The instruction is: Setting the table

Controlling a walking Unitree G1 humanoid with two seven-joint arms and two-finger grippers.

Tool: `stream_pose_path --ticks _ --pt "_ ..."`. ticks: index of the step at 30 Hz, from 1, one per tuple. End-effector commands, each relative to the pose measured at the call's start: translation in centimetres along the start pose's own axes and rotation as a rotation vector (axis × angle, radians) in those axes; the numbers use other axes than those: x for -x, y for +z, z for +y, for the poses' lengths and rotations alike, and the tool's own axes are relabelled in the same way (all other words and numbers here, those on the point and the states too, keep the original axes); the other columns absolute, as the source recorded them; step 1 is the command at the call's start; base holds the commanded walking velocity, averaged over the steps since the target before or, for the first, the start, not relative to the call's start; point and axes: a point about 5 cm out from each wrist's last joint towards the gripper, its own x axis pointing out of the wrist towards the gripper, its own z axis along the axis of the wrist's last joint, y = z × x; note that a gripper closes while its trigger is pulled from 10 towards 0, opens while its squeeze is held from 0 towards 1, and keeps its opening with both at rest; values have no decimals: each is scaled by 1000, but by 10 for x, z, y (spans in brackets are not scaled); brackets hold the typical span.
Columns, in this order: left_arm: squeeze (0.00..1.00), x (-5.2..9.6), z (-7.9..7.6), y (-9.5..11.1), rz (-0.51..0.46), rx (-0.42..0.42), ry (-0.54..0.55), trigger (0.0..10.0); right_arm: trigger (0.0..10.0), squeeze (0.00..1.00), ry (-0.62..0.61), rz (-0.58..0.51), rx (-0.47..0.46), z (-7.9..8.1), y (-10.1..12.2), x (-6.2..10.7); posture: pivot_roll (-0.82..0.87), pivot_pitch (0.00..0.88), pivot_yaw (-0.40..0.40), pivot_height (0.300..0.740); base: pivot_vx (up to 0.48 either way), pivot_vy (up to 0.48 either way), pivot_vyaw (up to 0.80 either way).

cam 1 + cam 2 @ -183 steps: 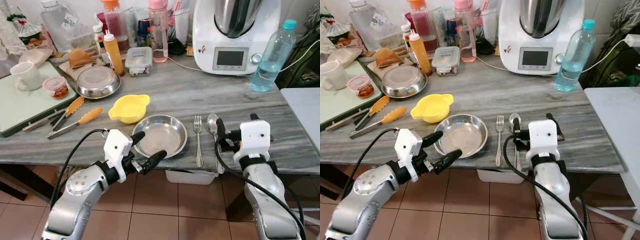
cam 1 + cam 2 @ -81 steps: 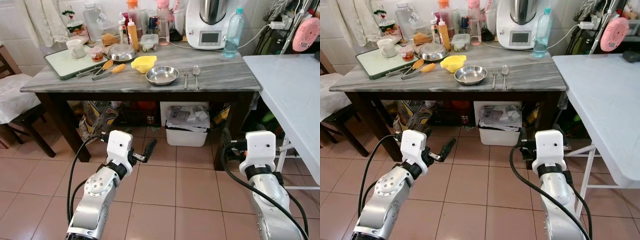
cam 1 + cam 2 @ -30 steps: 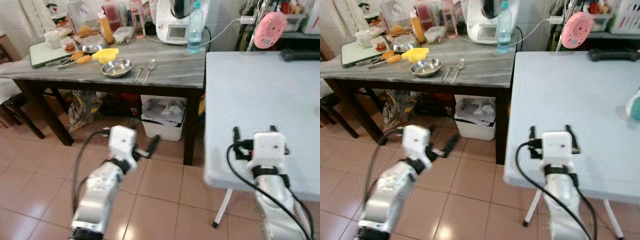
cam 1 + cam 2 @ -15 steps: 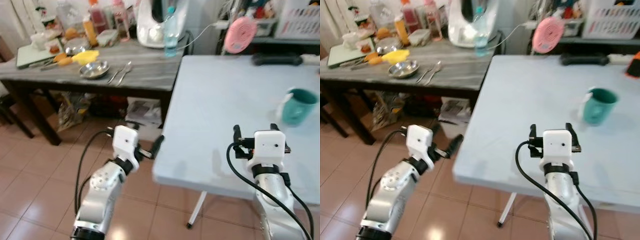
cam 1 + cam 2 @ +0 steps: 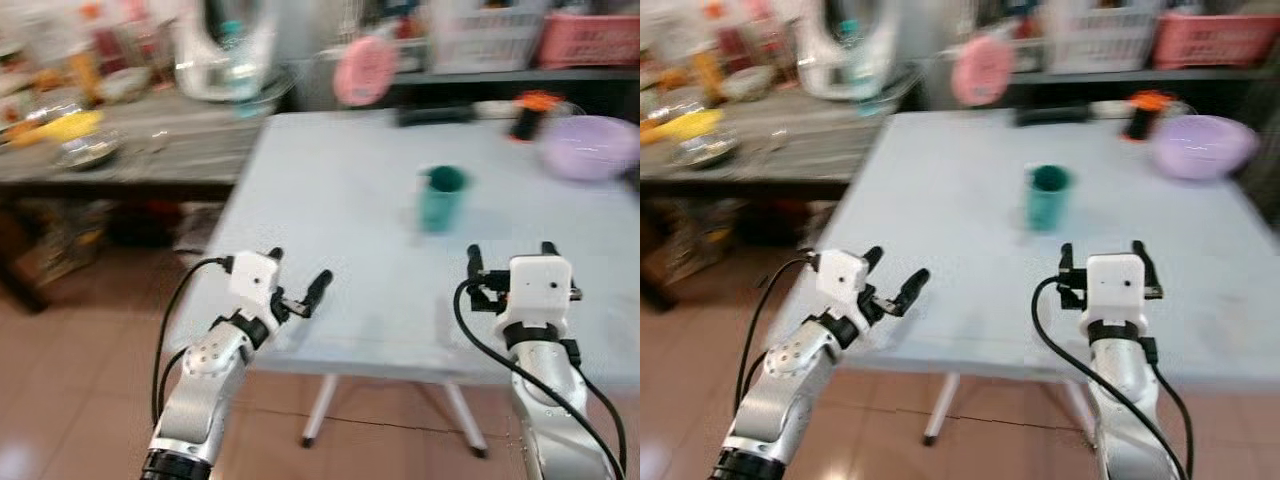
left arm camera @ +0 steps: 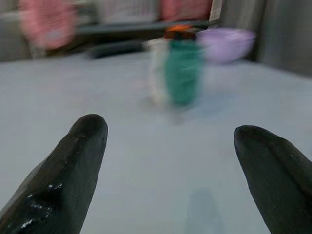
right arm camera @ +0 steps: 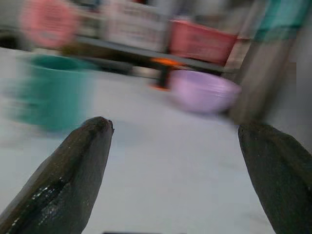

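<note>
1. Facing the pale blue table squarely now, where half a second ago it filled just the right half of the head views; the whole picture swung over, so a turn of the camera, not of the furniture.
2. Pushed off to the far left and blurred: the grey marble table with its steel dish, yellow bowl and white appliance. Fork and spoon beside the dish too smeared to make out.
3. Carried much as before: left gripper released, its fingers spread wide with nothing between, hovering at the near left edge of the pale table; right gripper likewise spread and empty, above the near edge further right.
4. Standing near the middle of the pale table, well apart from both grippers and between them in the head views: the teal cup.
5. Ranged along the far side: a dark long object, an orange-and-black thing and a purple bowl at the far right corner. Behind these, a pink round thing, a white basket and a red basket.
6. Bare tabletop between the grippers and the cup, with nothing in the way.
7. Upright, long axis vertical, open mouth up. Cannot tell which way the handle points through the blur.
</note>
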Motion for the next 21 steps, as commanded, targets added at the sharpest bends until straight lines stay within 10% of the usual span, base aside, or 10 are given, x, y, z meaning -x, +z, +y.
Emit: stream_pose_path --ticks 1,21 --pt "0 6 9 -2 9 -9 30 10000 10000 0 26 -8 -21 10 2 1 -93 0 89 740 0 0 0" --pt "0 3 15 4 -8 -21 70 10000 10000 0 63 -30 -43 19 6 -1 -91 0 95 740 0 0 0"
